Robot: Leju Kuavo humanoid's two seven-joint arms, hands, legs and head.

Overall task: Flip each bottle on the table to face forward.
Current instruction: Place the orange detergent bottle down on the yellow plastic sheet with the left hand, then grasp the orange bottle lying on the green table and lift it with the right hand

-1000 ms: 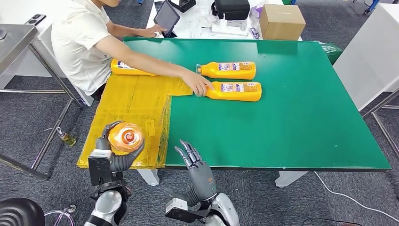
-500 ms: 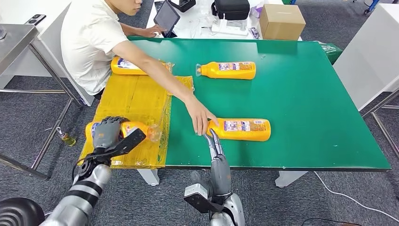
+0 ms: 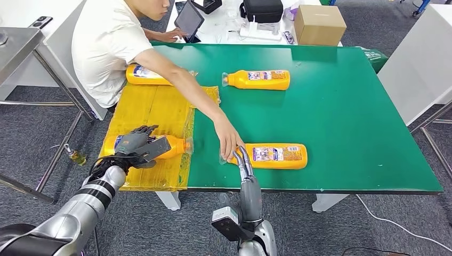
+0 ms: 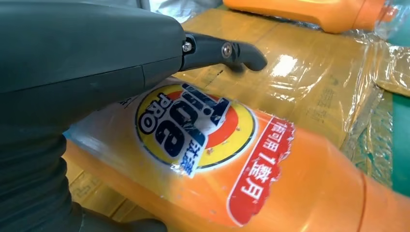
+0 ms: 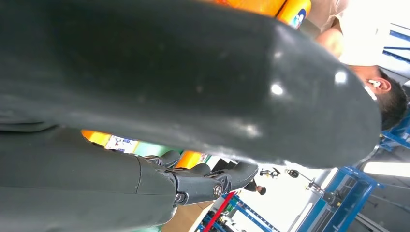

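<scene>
Left hand [image 3: 137, 145] lies over the body of an orange bottle [image 3: 160, 146], which rests on its side on the yellow wrapped cardboard [image 3: 154, 109] covering the near-left part of the surface [image 3: 346, 106]. Its fingers [image 3: 145, 129] are spread across the top of the bottle and the thumb runs along the near side, but the hand does not grip it. Cap end points away from the fingers, toward the green part. In the left wrist view the round blue, yellow and red label of this bottle [image 4: 203, 159] faces up, just beyond the thumb [image 4: 227, 50].

Right hand [image 3: 244, 165] reaches up over the near edge of the surface. Its fingers [image 3: 243, 154] are straight and close together, holding nothing. The tips sit at the neck end of a second bottle [image 3: 274, 156], also lying on its side, with its white label up; touching or just short of it, cannot tell.

A person's hand [image 3: 228, 141] rests on the same neck end, right beside the right fingertips, the arm stretching in from the far left, where the person in a white shirt [image 3: 104, 48] sits.

Well beyond both hands, a third bottle [image 3: 258, 79] lies on the green, label up, cap pointing left. A fourth bottle [image 3: 145, 74] lies at the far end of the cardboard, partly behind the person's arm.

On another table behind: a tablet [image 3: 188, 20], a black case [image 3: 262, 9], a cardboard box [image 3: 319, 24].
</scene>
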